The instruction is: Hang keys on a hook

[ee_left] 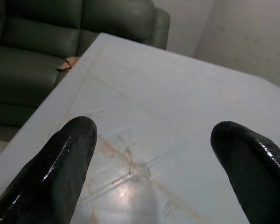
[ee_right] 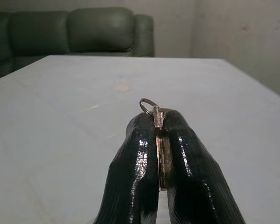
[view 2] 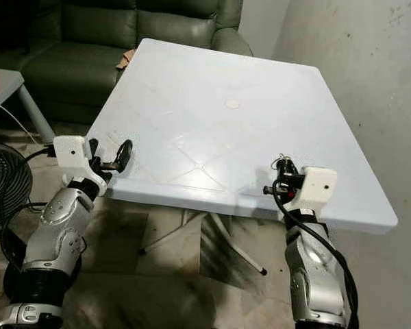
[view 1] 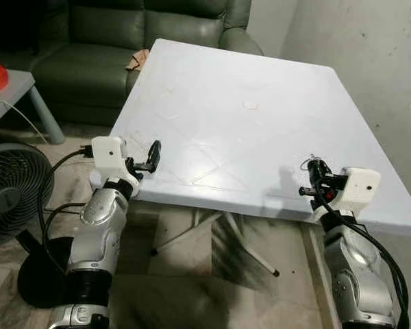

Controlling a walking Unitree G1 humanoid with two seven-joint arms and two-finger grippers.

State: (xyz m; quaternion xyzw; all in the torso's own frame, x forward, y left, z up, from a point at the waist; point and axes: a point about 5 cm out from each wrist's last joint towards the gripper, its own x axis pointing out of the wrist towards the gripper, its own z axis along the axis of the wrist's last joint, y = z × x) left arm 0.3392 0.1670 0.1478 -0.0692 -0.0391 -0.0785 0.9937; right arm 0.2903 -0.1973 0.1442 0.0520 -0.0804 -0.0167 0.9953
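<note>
Over the table's near edge: both arms are reaching in, one at each near corner of the white table (view 1: 260,123).
Right gripper (ee_right: 159,122): it is pinching the keys (ee_right: 157,116) flat between its closed fingers, only the ring (ee_right: 146,103) poking out above the tips, just over the table's near right corner.
Left gripper (ee_left: 151,154): it is hovering spread wide and carrying nothing, above the table's near left corner.
Hook: I am not seeing one anywhere around the table, so the robot is probably going to have to turn away and walk to find it.
Risk, slipping: the keys are being held by their flat faces, but I reckon a jolt while walking could twist them loose.
Risk, ring: most of the ring is standing proud of the fingertips, but threading it onto a hook could miss.
Risk, snagging: a fan (view 1: 10,195) and trailing cables are sitting on the floor left of the table, near the left arm.
Surface: the tabletop is looking scuffed, with faint crossing lines and a small round mark (view 1: 250,105) near its middle.
Room: a dark green sofa (view 1: 123,34) is standing behind the table, a plain pale wall (view 1: 370,62) to its right.
</note>
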